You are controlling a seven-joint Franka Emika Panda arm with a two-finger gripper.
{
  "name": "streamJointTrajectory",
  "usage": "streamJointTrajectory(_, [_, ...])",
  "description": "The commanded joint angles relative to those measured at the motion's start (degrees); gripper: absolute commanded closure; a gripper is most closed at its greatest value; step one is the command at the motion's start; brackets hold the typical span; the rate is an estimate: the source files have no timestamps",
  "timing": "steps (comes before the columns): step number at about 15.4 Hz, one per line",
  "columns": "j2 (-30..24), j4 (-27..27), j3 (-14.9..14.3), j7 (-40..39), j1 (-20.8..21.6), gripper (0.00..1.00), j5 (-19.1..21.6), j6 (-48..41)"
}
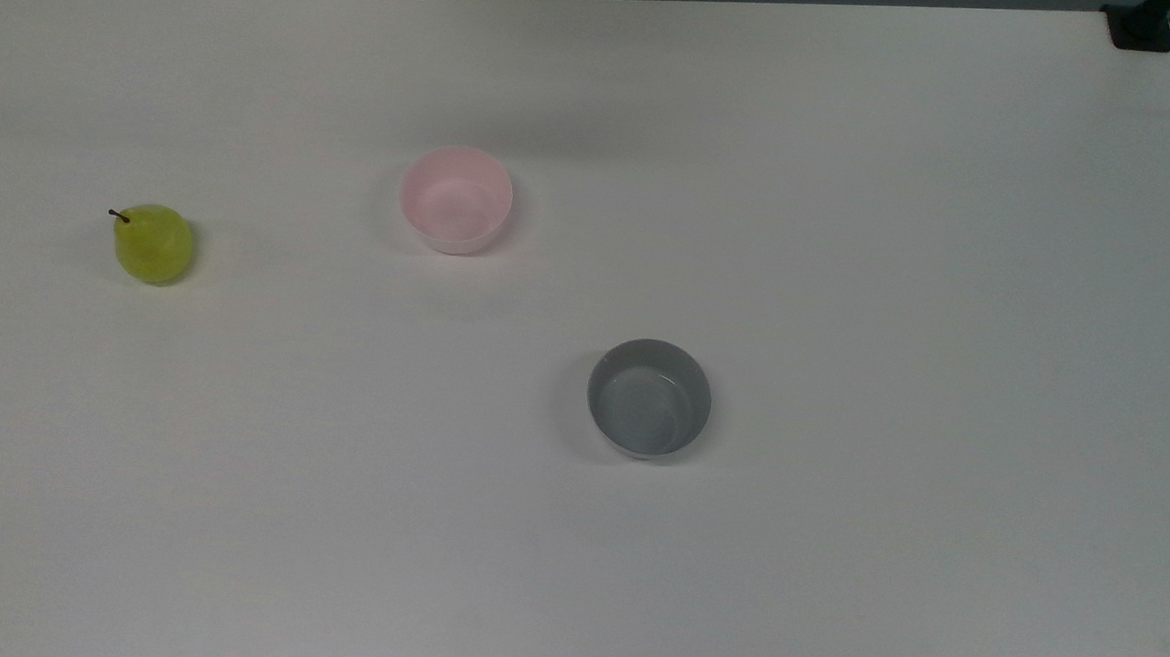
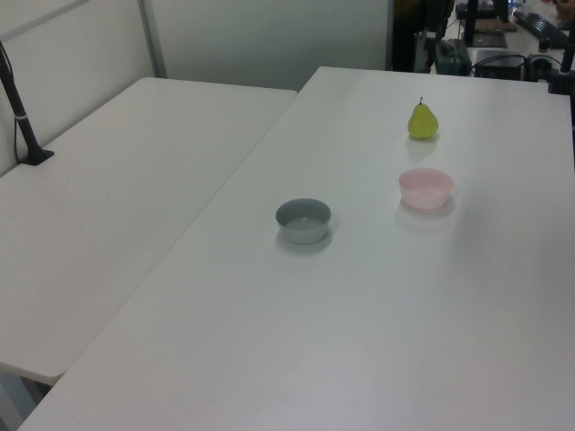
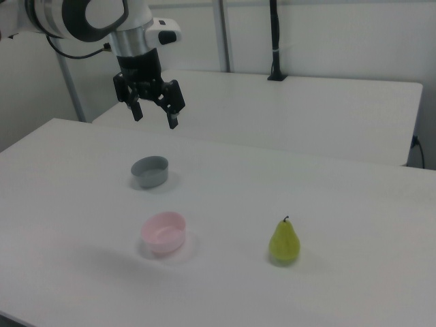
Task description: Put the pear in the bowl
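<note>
In the right view the gripper (image 3: 154, 117) hangs high above the white table (image 3: 340, 225), its two fingers spread apart with nothing between them. Below it and slightly toward the camera sits the grey bowl (image 3: 150, 171), upright and empty. Farther from the gripper, lower in the right view, stands the pink bowl (image 3: 164, 232), also empty and well apart from the grey one. The pear (image 3: 285, 242) stands upright on the table, stem up, far off to the right view's right of the gripper and well apart from both bowls. In the top view the pear (image 1: 153, 243) lies toward the top view's left, the pink bowl (image 1: 456, 200) near the middle, and the grey bowl (image 1: 649, 398) lower and to the top view's right. In the left view the pear (image 2: 422, 121) stands beyond the pink bowl (image 2: 425, 189), with the grey bowl (image 2: 304, 220) nearer to the left view's left.
</note>
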Motion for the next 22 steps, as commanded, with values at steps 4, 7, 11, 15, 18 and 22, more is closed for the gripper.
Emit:
streamJointTrajectory(4, [-0.8, -1.3, 0.7, -0.6, -0.4, 0.00, 1.0, 1.1])
streamJointTrajectory(7, [-0.8, -1.3, 0.7, -0.8, -0.5, 0.00, 1.0, 1.0])
streamJointTrajectory(11, [-0.8, -1.2, 0.7, -4.5, -0.7, 0.00, 0.6, 1.0])
streamJointTrajectory(15, [-0.4, -1.0, 1.5, -8.2, -2.8, 0.00, 0.2, 1.0])
streamJointTrajectory(18, [0.2, -0.9, 3.8, -11.3, -6.1, 0.00, -2.0, 1.2])
streamJointTrajectory(22, [2.8, -0.9, 3.8, -24.9, -9.3, 0.00, -2.8, 4.1])
